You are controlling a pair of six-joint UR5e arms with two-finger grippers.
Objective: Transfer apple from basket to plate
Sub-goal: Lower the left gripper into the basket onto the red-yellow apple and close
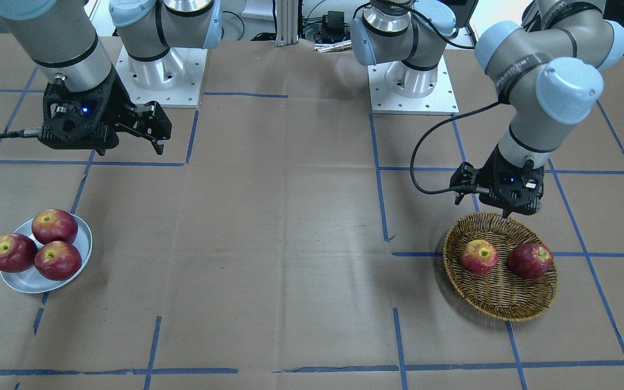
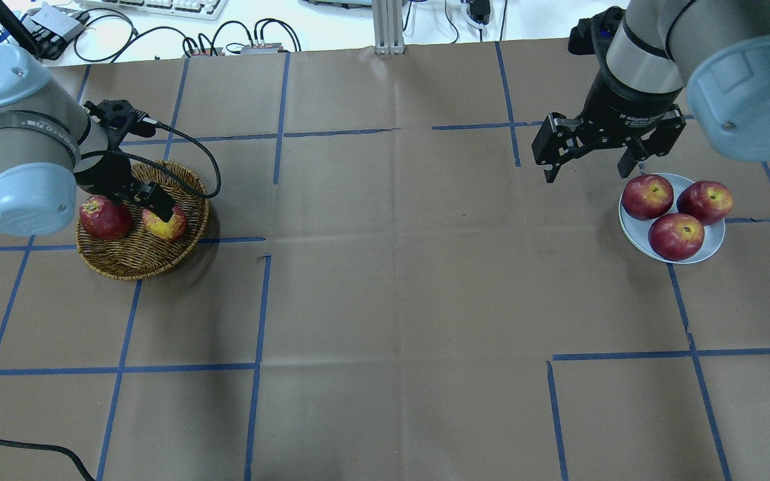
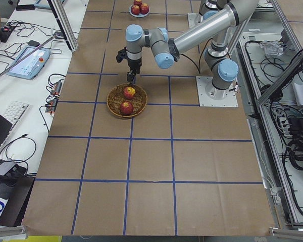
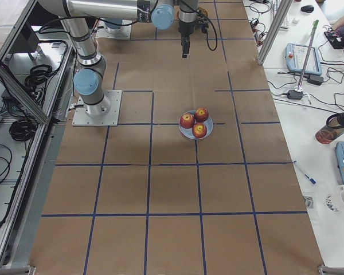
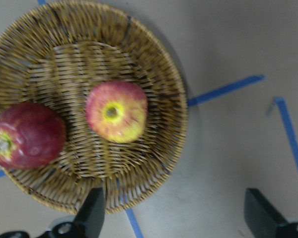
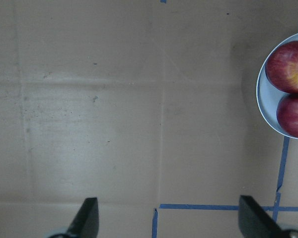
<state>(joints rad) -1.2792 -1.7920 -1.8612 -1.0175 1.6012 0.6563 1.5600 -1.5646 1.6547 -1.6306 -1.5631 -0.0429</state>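
The apple (image 1: 479,256), streaky red with a yellow stem patch, lies in the woven wicker basket (image 1: 499,300). It also shows in the overhead view (image 2: 167,227) and the left wrist view (image 5: 116,111). My left gripper (image 1: 499,211) hangs open and empty above the basket's robot-side rim (image 5: 154,163), not touching the apple. The pale plate (image 1: 30,280) sits at the other end of the table and shows in the overhead view (image 2: 632,230). My right gripper (image 2: 589,167) is open and empty, raised beside the plate (image 6: 265,94).
A darker red apple (image 1: 530,260) lies beside the task apple in the basket. Three dark red apples (image 2: 676,236) fill most of the plate. Blue tape lines cross the brown table cover. The two arm bases (image 1: 160,65) stand at the robot's edge.
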